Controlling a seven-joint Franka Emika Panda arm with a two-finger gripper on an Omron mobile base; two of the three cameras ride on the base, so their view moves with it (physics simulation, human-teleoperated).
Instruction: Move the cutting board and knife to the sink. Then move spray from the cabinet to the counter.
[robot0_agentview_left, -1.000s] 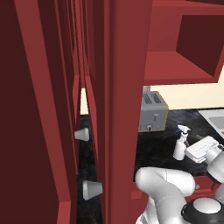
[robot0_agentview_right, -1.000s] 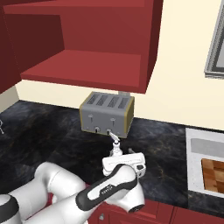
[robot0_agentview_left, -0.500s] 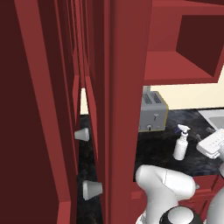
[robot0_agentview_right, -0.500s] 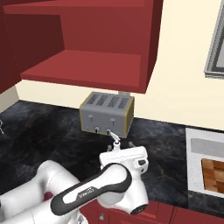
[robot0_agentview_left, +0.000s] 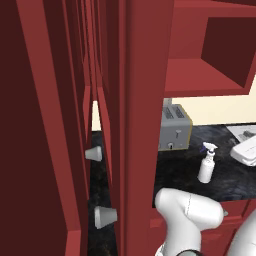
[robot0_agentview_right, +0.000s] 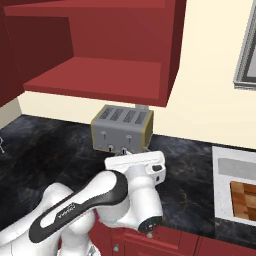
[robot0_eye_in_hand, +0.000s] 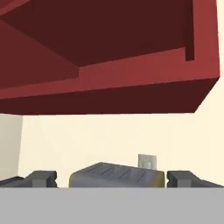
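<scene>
The spray (robot0_agentview_left: 206, 163) stands upright on the black counter (robot0_agentview_left: 182, 167), right of the toaster and free of any grip. My gripper (robot0_eye_in_hand: 113, 178) is open, its fingertips (robot0_eye_in_hand: 42, 177) wide apart with nothing between them. It faces the toaster under the open-front cabinet (robot0_eye_in_hand: 109, 65). In the right base view my white hand (robot0_agentview_right: 135, 162) hovers over the counter (robot0_agentview_right: 50, 145) in front of the toaster. The cutting board (robot0_agentview_right: 244, 197) lies in the sink (robot0_agentview_right: 220, 172) at the right edge. The knife is hidden from me.
A grey toaster (robot0_agentview_right: 122, 129) stands against the cream wall below the cabinet (robot0_agentview_right: 100, 75). A tall red cabinet door with knobs (robot0_agentview_left: 93, 153) blocks the left half of the left base view. Red base cabinets (robot0_agentview_right: 165, 242) run under the counter edge.
My hand has drawn up and to the right, away from the spray, which stays standing on the counter. The elbow has swung. The jaws stayed open.
</scene>
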